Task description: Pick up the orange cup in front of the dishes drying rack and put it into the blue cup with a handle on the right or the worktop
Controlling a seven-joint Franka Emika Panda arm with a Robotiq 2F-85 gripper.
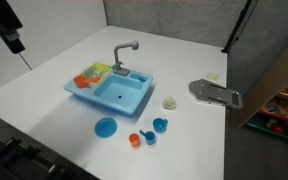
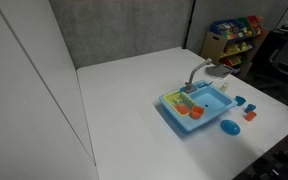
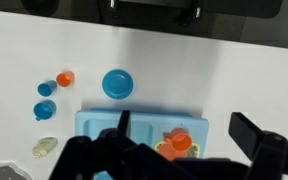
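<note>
The orange cup [image 3: 181,141] sits at the yellow-green drying rack [image 3: 165,149] in the corner of the light-blue toy sink [image 3: 144,124]; it shows in both exterior views [image 1: 81,81] [image 2: 196,113]. The blue cup with a handle [image 3: 45,109] [image 1: 160,125] stands on the white worktop [image 1: 184,70] beside the sink. My gripper [image 3: 174,160] is open and empty, high above the sink and the orange cup. In an exterior view it hangs at the upper left [image 1: 15,42].
A second small blue cup [image 3: 46,88], a small orange piece [image 3: 65,78] and a flat blue plate [image 3: 117,83] lie near the handled cup. A whitish lump [image 1: 170,101] and a grey metal fixture [image 1: 215,94] lie on the table. A toy shelf [image 2: 234,35] stands beyond the edge.
</note>
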